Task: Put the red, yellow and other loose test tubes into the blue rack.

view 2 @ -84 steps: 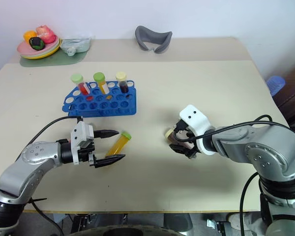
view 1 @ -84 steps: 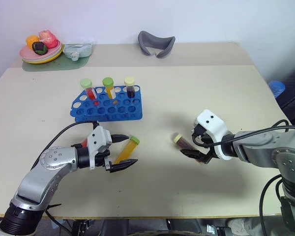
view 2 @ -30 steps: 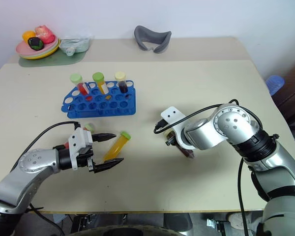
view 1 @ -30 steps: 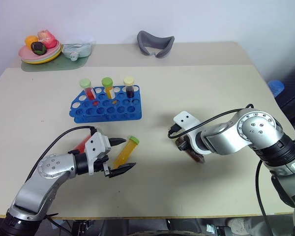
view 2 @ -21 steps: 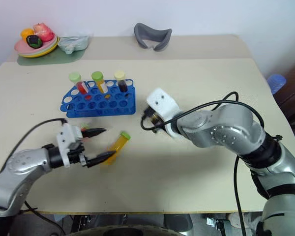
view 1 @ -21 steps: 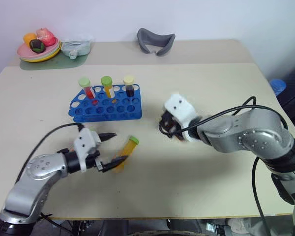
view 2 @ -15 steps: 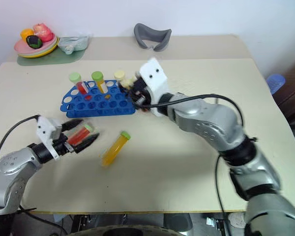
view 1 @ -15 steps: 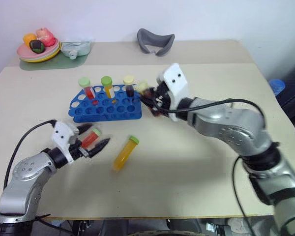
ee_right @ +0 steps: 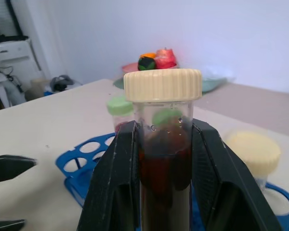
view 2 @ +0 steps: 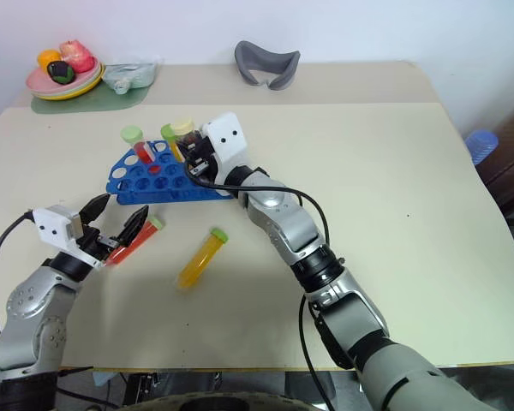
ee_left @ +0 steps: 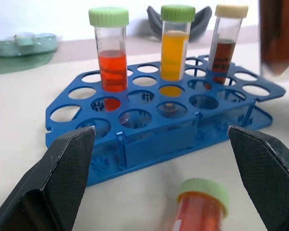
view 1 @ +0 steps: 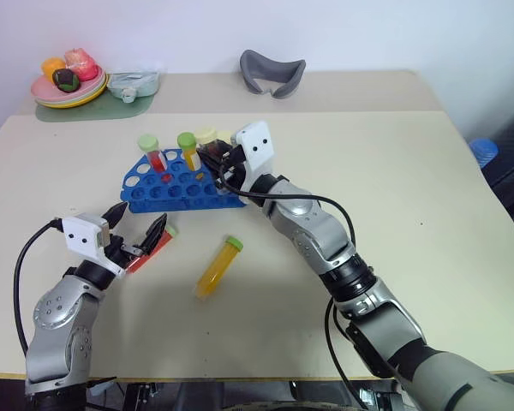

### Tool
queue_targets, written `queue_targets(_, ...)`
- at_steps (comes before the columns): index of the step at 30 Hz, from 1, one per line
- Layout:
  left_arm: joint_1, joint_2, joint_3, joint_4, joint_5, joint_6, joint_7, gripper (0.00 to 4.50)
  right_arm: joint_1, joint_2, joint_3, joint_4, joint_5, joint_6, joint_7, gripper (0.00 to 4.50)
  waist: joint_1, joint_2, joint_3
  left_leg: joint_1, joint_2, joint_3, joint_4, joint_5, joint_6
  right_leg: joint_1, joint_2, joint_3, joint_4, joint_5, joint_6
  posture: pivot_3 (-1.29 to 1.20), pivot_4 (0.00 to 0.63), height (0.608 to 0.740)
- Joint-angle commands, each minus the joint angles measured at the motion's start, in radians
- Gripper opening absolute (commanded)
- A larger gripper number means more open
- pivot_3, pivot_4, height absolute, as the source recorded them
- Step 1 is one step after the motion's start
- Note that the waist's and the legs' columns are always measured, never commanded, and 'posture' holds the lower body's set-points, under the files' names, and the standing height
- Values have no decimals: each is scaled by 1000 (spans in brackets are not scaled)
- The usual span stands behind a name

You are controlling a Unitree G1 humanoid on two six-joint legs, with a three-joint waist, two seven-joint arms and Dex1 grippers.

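Blue rack (view 1: pixel 184 187), yellow tube (view 1: pixel 218 266) lying nearby

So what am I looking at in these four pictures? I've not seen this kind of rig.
A two-armed robot at a table. Two pictures come from its head, two from its wrists. The right gripper is shut on a dark tube with a cream cap, held over the blue rack, where three tubes stand. The left gripper is open above a red tube lying on the table. A yellow tube lies loose nearby.
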Motion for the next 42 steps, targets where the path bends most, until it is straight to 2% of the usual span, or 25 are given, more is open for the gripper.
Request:
queue_targets(1, 11, -7, 2, -59, -40, -18, -12, 4500, -2, 44, -41, 11, -41, -67, 33, 824, -1, 0, 0, 0, 0, 0, 0, 0, 0, 0, 0, 0, 0, 0, 0, 0, 150, 740)
queue_targets(10, 44, 14, -41, -146, -116, 72, -49, 4500, -10, 105, -104, 139, -122, -154, 77, 824, -22, 0, 0, 1, 0, 0, 0, 0, 0, 0, 0, 0, 2, 0, 0, 0, 150, 740)
queue_targets(21, 66, 24, -64, -204, -137, 122, -50, 4500, -34, 156, -145, 260, -195, -225, 96, 824, -24, 0, 0, 3, 0, 0, 0, 1, -1, 1, 1, 1, 4, 0, 0, 0, 150, 740)
queue_targets(34, 66, 28, -80, -217, -138, 130, -45, 4500, -59, 195, -177, 370, -234, -310, 101, 824, -24, 0, 0, 5, 0, 0, 0, 1, -2, 2, 0, 1, 5, 0, 0, 0, 150, 740)
queue_targets(42, 54, 26, -86, -221, -137, 137, -36, 4500, -18, 204, -184, 368, -213, -353, 121, 824, -24, 0, 0, 13, 0, 0, -1, 1, -1, 10, 1, 1, 4, 0, 0, 0, 150, 740)
